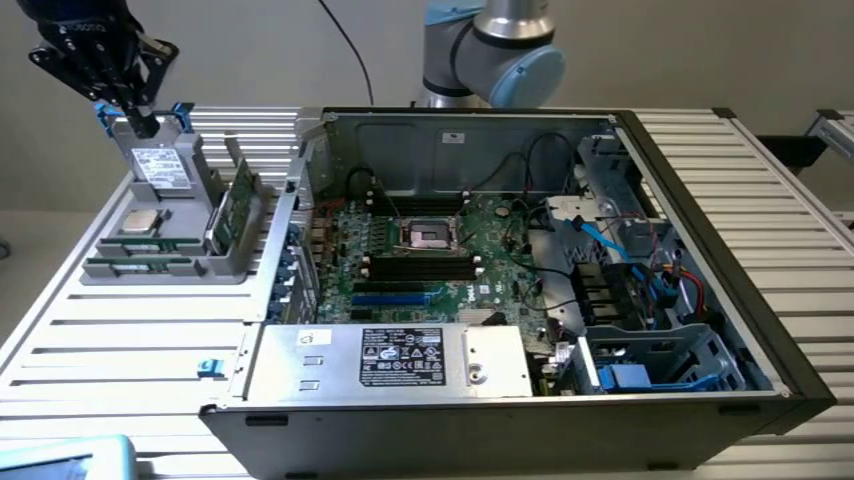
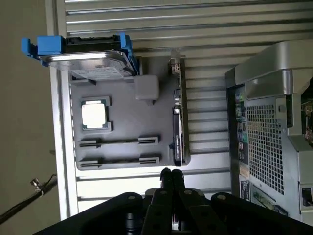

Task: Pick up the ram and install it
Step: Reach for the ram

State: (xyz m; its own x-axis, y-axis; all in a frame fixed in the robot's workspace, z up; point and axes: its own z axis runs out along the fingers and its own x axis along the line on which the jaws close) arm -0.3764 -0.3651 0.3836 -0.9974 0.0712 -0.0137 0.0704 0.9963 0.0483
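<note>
**Gripper and ram at the tray.** The gripper (image 2: 171, 174) hangs above the tray (image 2: 124, 122), well clear of it, with its jaws pressed together and nothing between them. The exterior view puts the gripper (image 1: 127, 98) over the tray's drive end.

The ram (image 2: 178, 125) stands on its long edge in a slot at the tray end opposite the drive. It is upright, apart from the gripper, and not yet picked up. In the wrist view its long axis runs left to right across the tray, ahead and to the left of the gripper's fingertips. Its broad faces therefore appear to lie along the direction in which the jaws would part.

Further into the tray:
- The processor (image 2: 95, 115) lies flat near the middle.
- The drive (image 2: 93, 58), in blue brackets, stands at the end farthest from the gripper's fingertips.

Beyond the tray, on the same slatted worktop (image 1: 134, 340), the case lies open. The dark memory slots (image 1: 424, 265) on its motherboard (image 1: 501, 255) sit well apart from the ram (image 1: 240, 210).
</note>
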